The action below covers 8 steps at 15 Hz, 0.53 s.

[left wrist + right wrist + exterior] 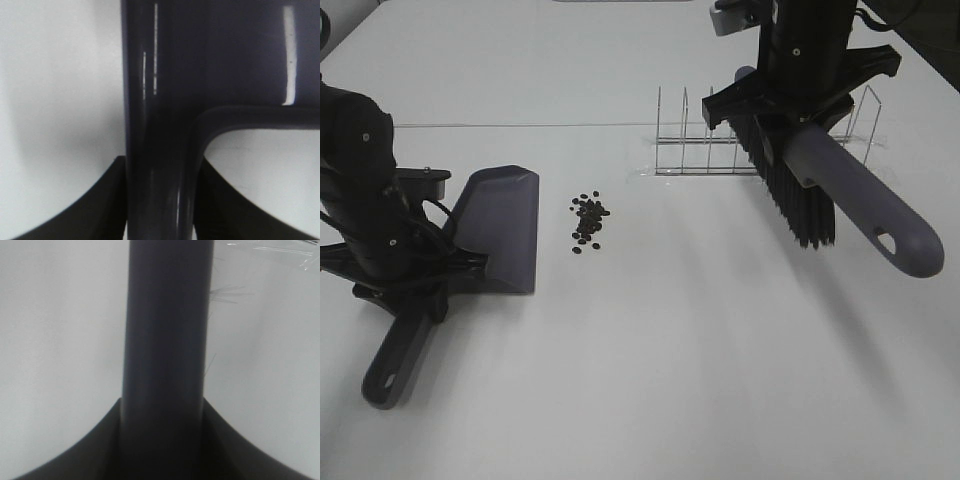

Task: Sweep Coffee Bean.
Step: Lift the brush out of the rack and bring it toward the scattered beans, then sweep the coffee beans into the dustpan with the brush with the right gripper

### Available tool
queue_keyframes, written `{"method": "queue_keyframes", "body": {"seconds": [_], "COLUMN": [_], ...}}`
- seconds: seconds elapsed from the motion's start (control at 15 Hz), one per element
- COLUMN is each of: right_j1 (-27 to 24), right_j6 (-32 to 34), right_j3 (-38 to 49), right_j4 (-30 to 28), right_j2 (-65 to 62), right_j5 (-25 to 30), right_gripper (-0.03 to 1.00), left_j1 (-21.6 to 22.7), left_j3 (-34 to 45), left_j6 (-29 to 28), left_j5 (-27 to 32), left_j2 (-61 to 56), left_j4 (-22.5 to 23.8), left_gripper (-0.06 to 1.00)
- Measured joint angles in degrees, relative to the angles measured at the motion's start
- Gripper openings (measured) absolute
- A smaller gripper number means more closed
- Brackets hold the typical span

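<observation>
Beans first: we log the coffee bean (588,222) cluster lying loose on the white table (650,380), left of centre in the high view. It lies just beside the open lip of the dustpan (500,225), not touching it.

Dustpan sits at the left of the frame, mouth facing right toward the beans, handle running toward the lower left corner. The left gripper (428,285) is clamped on that handle close to the pan. The left wrist view agrees: the dark handle fills the space between both fingers (95,215).

At upper right, the right gripper (798,135) holds the brush (865,205) by its handle, jaws closed around it. In the right wrist view the handle runs straight out between the fingers (75,455). Brush is tilted, with black bristles (798,195) facing left and down and the handle end pointing to the lower right. It is well apart from the beans.

We note a wire rack (720,140) standing behind the brush, right of upper centre.
</observation>
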Motion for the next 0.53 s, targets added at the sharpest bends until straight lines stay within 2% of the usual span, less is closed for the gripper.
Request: {"method": "queue_keyframes", "body": {"seconds": [0.07, 0.13, 0.53], "right_j1": [0.00, 0.00, 1.26], "right_j6": [0.00, 0.00, -0.06], "right_j3": [0.00, 0.11, -0.46], "right_j4": [0.00, 0.34, 0.00], "right_j2": [0.63, 2.98, 8.88], "right_j5": [-0.29, -1.09, -2.75], "right_gripper": [0.37, 0.37, 0.37], "left_j1": [-0.52, -2.81, -5.21], "left_j3": [0.00, -0.46, -1.38], "left_j6": [-0.06, -1.20, -1.66], "left_j5": [-0.34, -1.09, -1.32], "left_j2": [0.40, 1.78, 3.38], "left_j4": [0.00, 0.06, 0.23], "left_gripper": [0.35, 0.35, 0.35]}}
